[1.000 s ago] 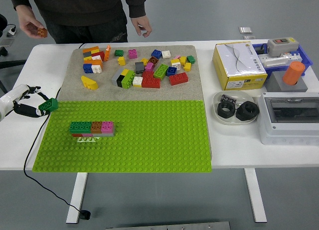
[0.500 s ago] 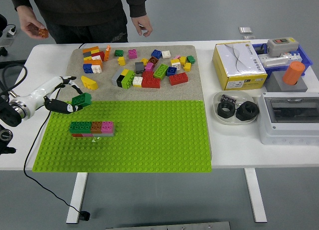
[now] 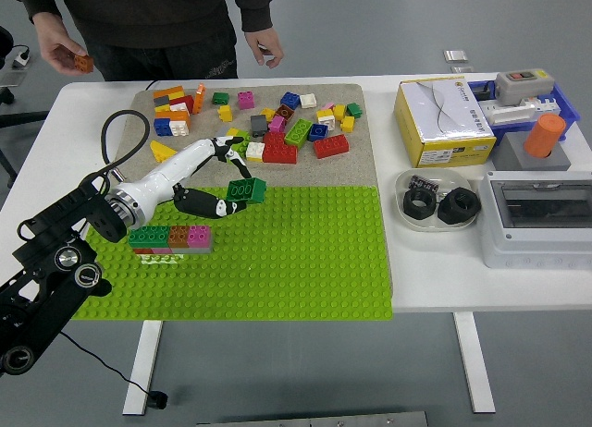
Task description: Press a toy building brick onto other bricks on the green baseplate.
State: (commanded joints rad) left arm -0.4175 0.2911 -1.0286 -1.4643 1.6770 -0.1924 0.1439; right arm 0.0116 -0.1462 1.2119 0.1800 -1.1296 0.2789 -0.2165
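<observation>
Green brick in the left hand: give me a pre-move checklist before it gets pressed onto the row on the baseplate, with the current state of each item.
1. Grasp: left hand fingers closed on the green brick: ok.
2. Brick orientation: studs face up: ok.
3. Alignment: brick sits right of and beyond the brick row, not over it: not ok.
4. Target: top of the row is bare of other bricks: ok.
5. Green baseplate lies flat on the table: ok.
6. Person's hand holds an orange brick away from the work area: ok.
</observation>
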